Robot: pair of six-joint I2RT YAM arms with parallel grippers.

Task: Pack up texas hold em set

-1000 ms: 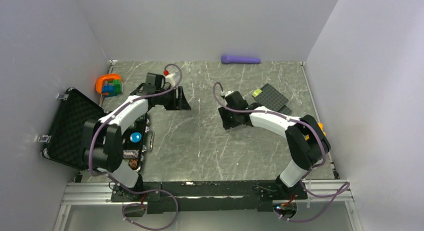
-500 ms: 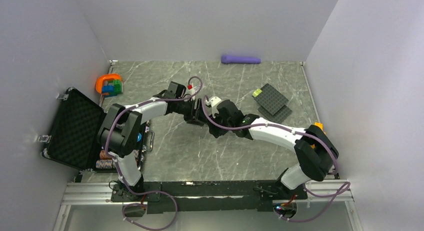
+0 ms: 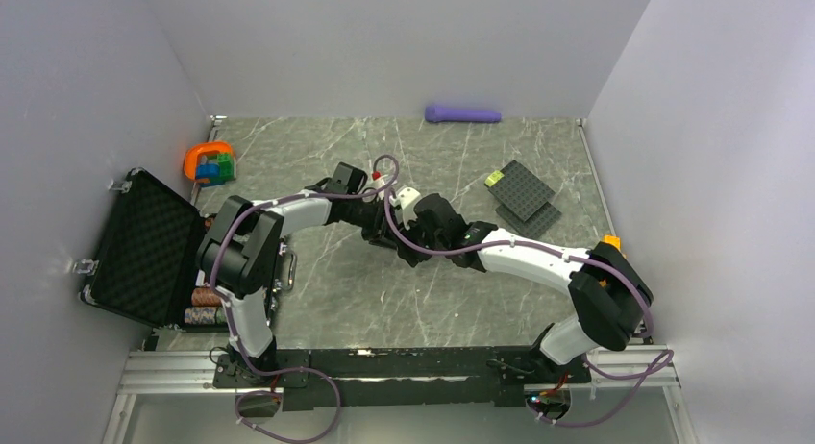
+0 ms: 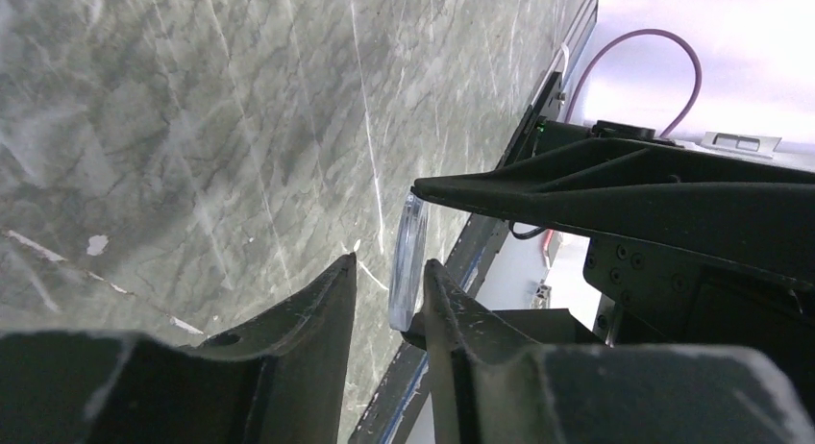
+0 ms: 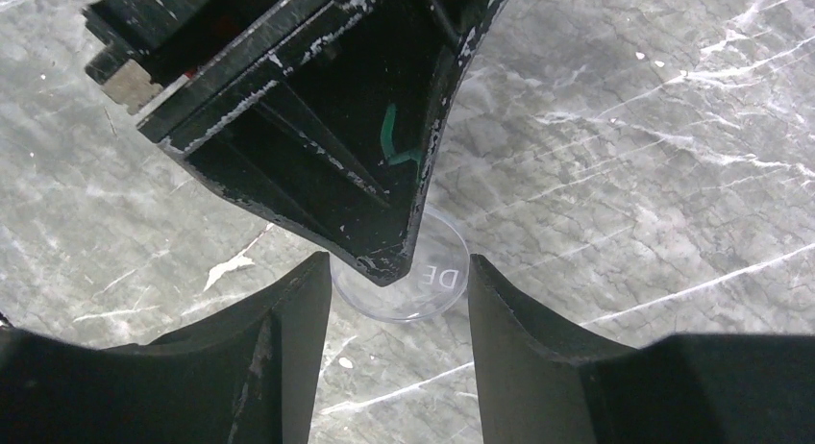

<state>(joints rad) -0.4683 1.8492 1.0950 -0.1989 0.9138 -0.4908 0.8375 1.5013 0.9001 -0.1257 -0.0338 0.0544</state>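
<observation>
Clear dealer disc (image 5: 437,283): clamped across right gripper (image 5: 399,274). Left gripper (image 4: 389,264) stands narrowly apart, straddling its edge. Black case (image 3: 144,242): open, well to the left of left gripper, chip stacks (image 3: 201,315) inside. Packing judged partly done.

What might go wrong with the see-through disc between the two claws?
The see-through disc is thin, and the right claw holds it only by its edges. The left claw shows a gap on one side of it. If the right claw lets go too early, the disc may drop onto the table. The claws are also crowded very close together and might knock each other.
</observation>
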